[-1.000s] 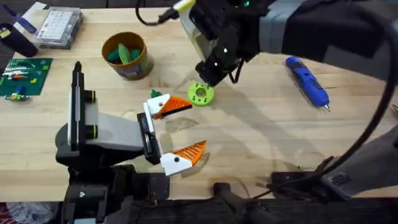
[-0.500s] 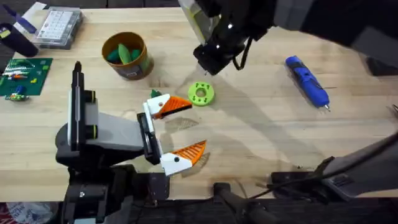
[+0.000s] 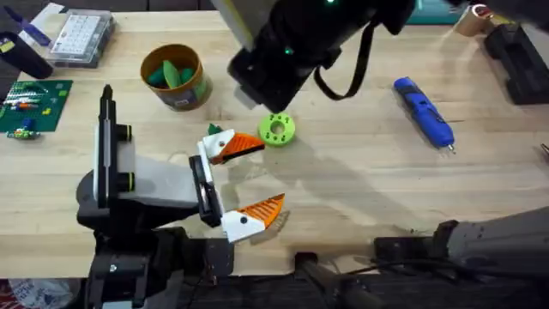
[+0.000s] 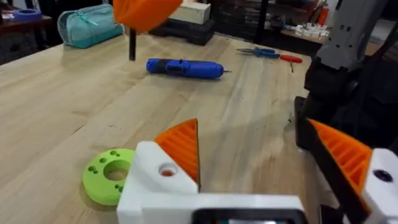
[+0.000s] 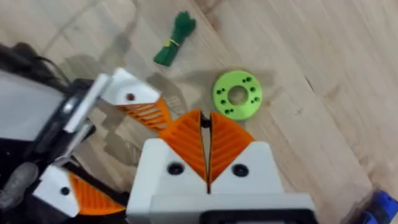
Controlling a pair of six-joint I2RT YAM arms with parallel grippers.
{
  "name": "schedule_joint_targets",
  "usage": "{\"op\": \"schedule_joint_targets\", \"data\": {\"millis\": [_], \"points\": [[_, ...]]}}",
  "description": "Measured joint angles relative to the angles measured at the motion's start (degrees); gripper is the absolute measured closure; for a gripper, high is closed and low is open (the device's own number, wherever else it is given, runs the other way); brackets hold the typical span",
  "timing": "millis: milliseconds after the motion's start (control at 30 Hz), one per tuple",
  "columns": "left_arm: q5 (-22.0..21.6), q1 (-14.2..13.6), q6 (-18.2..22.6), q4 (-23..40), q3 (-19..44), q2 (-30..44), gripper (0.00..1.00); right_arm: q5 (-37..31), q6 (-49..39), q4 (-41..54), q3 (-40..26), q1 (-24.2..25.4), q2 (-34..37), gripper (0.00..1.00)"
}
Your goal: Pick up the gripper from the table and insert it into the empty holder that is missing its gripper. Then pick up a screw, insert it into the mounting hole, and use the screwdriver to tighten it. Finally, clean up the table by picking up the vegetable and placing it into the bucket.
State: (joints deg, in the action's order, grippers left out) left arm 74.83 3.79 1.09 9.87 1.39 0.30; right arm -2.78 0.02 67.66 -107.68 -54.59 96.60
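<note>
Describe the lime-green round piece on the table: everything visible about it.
The lime-green round piece is a flat disc, plastic by its look, with a large centre hole and smaller holes ringed around it. It lies flat on the wooden table, right by the orange tip of one finger of the left end effector, which is open; whether they touch is unclear. The right end effector, shut, hangs above it and holds a thin dark piece.

left arm dark and blurred, screwdriver (image 5: 384, 208) cut off

Pale wood-grain table (image 3: 360, 180), dark shelving (image 4: 249, 15) behind, teal pouch (image 4: 87, 25) at far edge
</note>
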Motion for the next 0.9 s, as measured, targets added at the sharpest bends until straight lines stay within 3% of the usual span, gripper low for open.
{"op": "schedule_joint_targets", "data": {"millis": [400,900], "points": [[0.0,0.0,0.01,-0.01,0.0,0.01,0.01,0.01,0.78,0.71,-2.3,-7.04,0.0,0.997],[0.0,0.0,0.0,0.0,0.0,0.01,0.01,0.01,1.3,0.7,-2.32,-7.54,0.54,0.997]]}}
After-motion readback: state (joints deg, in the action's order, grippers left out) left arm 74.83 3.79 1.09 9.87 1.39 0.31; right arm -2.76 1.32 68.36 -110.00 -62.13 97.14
